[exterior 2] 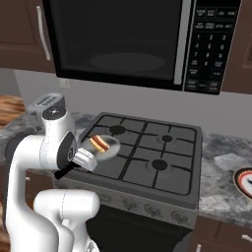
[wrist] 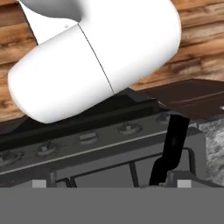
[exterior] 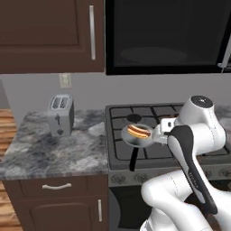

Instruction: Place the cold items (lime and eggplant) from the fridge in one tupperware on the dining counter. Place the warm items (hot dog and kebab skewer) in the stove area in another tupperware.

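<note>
My gripper [exterior: 159, 134] hangs with its jaws spread wide and empty just beside the hot dog [exterior: 138, 131], which lies in a small pan [exterior 2: 114, 147] on the stove's [exterior 2: 182, 172] front left burner. I reckon it soft, light, a bit greasy; best pinched gently across the bun's middle

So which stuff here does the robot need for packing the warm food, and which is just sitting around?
Needed for the job:
- hot dog
- pan that holds it
- stove under the pan
- gripper, open, low by the stove front

Just sitting around:
- toaster
- microwave
- plate
- counter
</note>
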